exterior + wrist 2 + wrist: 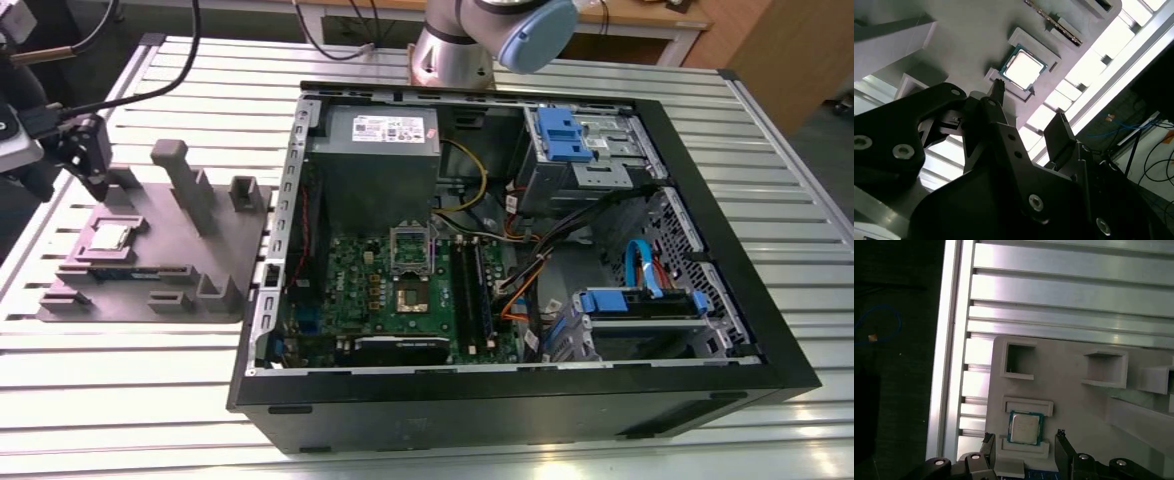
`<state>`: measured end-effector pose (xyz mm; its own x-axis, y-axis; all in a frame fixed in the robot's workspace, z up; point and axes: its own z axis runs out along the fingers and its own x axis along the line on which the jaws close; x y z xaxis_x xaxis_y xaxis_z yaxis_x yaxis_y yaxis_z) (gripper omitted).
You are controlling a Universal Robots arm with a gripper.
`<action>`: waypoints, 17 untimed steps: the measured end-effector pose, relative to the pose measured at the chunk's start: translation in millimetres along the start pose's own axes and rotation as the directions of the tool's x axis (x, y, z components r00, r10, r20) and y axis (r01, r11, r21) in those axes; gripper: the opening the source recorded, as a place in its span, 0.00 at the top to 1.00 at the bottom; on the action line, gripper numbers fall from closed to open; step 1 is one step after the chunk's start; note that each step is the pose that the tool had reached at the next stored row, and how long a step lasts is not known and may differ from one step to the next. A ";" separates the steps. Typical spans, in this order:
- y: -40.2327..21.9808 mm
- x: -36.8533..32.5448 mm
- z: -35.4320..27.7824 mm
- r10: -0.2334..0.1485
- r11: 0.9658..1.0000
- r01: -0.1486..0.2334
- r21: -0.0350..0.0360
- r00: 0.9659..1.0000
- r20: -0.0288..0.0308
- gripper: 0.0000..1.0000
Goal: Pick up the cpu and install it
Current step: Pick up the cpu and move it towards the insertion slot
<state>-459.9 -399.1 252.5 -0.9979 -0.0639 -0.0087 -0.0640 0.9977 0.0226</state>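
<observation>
I see the gripper open and empty, fingers either side of the cpu (seated in its tray pocket), apparently not touching.

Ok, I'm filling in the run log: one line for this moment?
gripper: open, above cpu | cpu: in tray pocket | install: not done
</observation>
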 end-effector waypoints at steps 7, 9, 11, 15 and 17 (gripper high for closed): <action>-0.5 -1.1 10.1 0.001 1.000 -0.001 0.000 1.000 0.000 0.34; -0.7 -1.1 13.7 0.002 1.000 -0.002 0.000 1.000 0.000 0.34; -0.8 -1.1 17.3 0.003 1.000 -0.003 0.000 1.000 0.000 0.34; -1.0 -1.0 24.5 0.005 1.000 -0.005 0.000 1.000 0.000 0.34; -1.1 -1.0 28.2 0.005 1.000 -0.005 0.001 1.000 0.000 0.34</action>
<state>-458.7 -399.5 224.3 -0.9982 -0.0588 -0.0087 -0.0590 0.9980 0.0220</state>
